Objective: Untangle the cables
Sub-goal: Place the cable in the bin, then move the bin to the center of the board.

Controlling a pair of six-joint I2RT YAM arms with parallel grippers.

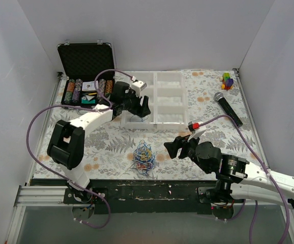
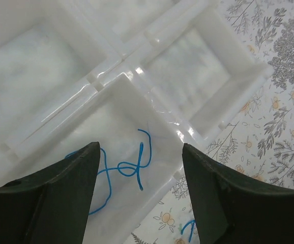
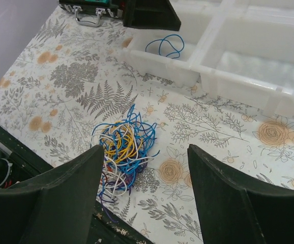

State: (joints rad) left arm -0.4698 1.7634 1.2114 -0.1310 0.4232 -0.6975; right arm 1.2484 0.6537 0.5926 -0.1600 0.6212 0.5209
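Note:
The cables point(image 1: 144, 155) lie as a fist-sized tangle of blue, yellow, white and purple wires point(image 3: 124, 147) on the floral cloth near the front edge. One loose blue cable point(image 2: 124, 168) rests in the near-left compartment of the white tray point(image 1: 167, 101), also seen in the right wrist view point(image 3: 166, 46). My left gripper point(image 2: 141, 147) hovers over that compartment, open, with nothing between its fingers. My right gripper point(image 3: 144, 150) stands open just right of and above the tangle, empty. In the top view the left gripper point(image 1: 144, 108) is at the tray's left end and the right gripper point(image 1: 173, 147) is beside the tangle.
An open black case with poker chips point(image 1: 86, 76) stands at the back left. A black microphone point(image 1: 228, 107) and a small stack of coloured blocks point(image 1: 228, 81) lie at the back right. The tray's other compartments point(image 2: 203, 71) hold nothing visible.

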